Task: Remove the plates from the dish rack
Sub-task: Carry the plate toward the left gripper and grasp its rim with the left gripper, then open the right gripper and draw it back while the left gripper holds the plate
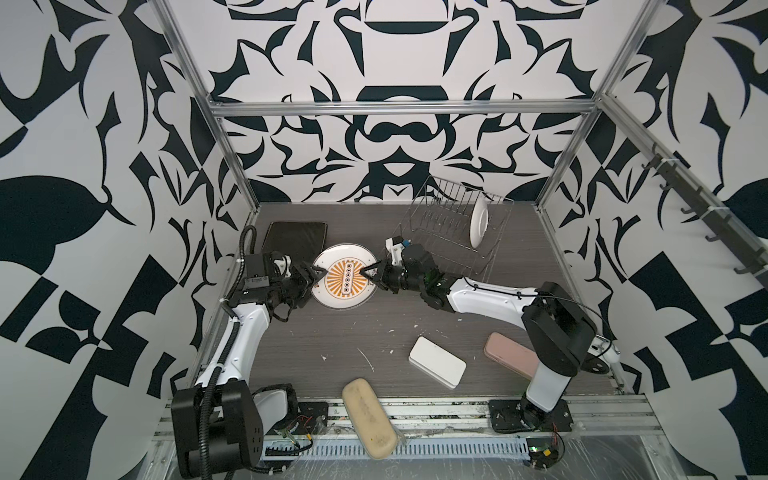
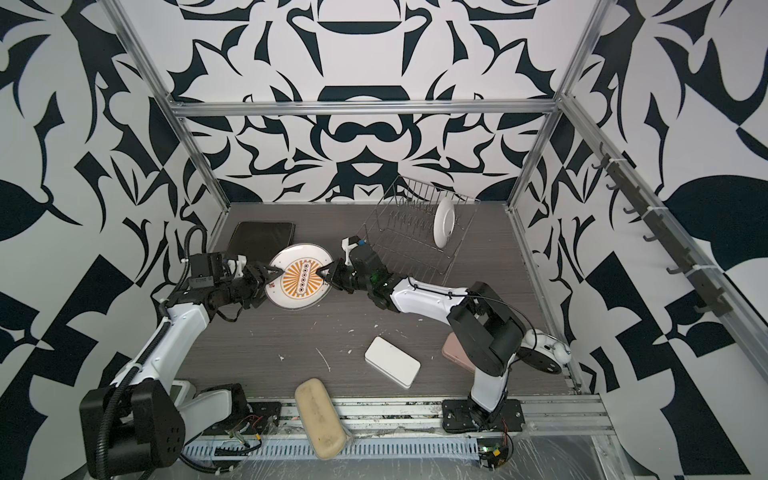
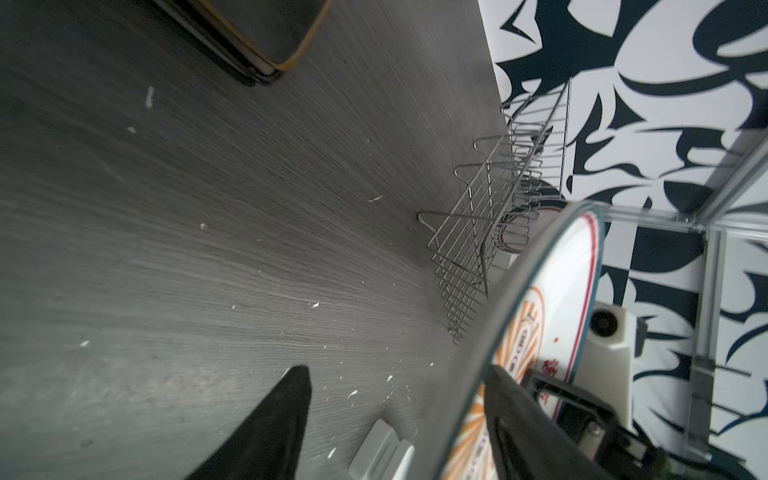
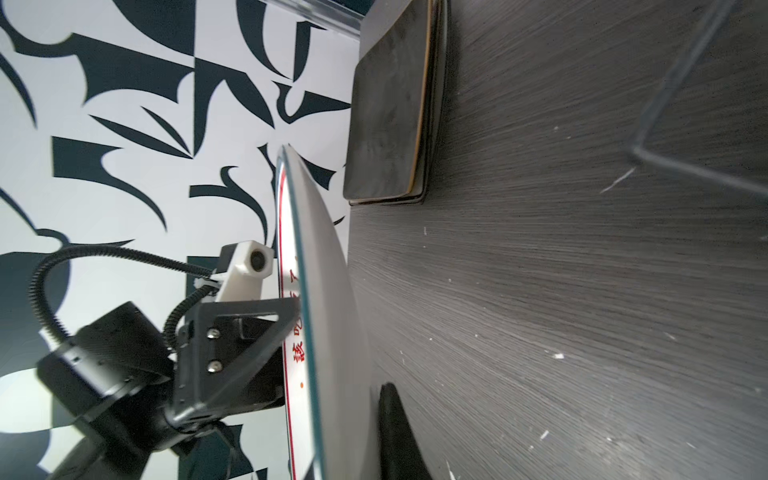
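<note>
A round white plate point(image 1: 345, 276) point(image 2: 300, 279) with an orange printed face hangs face up over the table, left of centre. My right gripper point(image 1: 368, 276) point(image 4: 353, 395) is shut on its right rim. At the opposite rim my left gripper point(image 1: 320, 276) point(image 3: 399, 370) is open and straddles the edge, one finger over the face and one well below. The wire dish rack point(image 1: 449, 224) point(image 3: 478, 232) stands at the back right, with another round white plate point(image 1: 478, 222) point(image 2: 444, 222) upright in it. Black square plates point(image 1: 295, 241) point(image 4: 386, 112) lie stacked at the back left.
A white rounded box point(image 1: 437, 361), a pink case point(image 1: 509, 353) and a beige case point(image 1: 368, 417) lie near the front edge. Aluminium frame posts and patterned walls close in the table on three sides. White crumbs dot the grey tabletop.
</note>
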Controlling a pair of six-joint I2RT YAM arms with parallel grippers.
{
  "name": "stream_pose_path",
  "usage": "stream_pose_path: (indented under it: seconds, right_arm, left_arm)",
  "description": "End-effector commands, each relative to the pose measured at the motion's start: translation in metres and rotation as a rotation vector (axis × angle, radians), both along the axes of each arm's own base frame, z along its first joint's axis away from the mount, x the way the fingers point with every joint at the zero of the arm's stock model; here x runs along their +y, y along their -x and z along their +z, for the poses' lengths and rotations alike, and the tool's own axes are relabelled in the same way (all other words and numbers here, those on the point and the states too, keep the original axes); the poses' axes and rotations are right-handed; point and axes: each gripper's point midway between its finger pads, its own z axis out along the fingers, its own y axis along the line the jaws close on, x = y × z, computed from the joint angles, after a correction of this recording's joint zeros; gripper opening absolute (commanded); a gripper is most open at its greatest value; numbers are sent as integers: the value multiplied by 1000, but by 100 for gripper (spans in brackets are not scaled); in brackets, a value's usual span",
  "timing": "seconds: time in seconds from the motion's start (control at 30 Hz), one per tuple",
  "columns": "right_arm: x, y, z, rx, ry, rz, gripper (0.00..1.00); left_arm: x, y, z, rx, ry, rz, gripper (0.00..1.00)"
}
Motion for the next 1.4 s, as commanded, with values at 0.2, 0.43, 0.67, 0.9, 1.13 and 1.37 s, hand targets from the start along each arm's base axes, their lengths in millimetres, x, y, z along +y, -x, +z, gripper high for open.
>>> stream_pose_path:
  seconds: [0.2,0.43,0.67,0.9,1.13,1.37]
  right_arm:
    - [15,0,57,-63,-227,71,0]
    - [13,-3,67,-56,-299,84,33]
    - [0,-8,70,-58,-324,39,74]
    - [-21,-15,69,-66,-279,-13,83]
    - [-50,-16,71,-111,-186,-65,84]
    - [-78,-16,79,-167,-79,-111,85]
  left_arm:
    - [-7,-1,18,-72,68,-12,28]
    - [2,-7,37,-119,52,36,0]
    - [16,-18,67,-193,83,104,0]
    - [35,-32,87,-250,2,175,0]
    - [50,-50,73,-230,-75,216,0]
    - [53,-65,56,-218,-128,297,0]
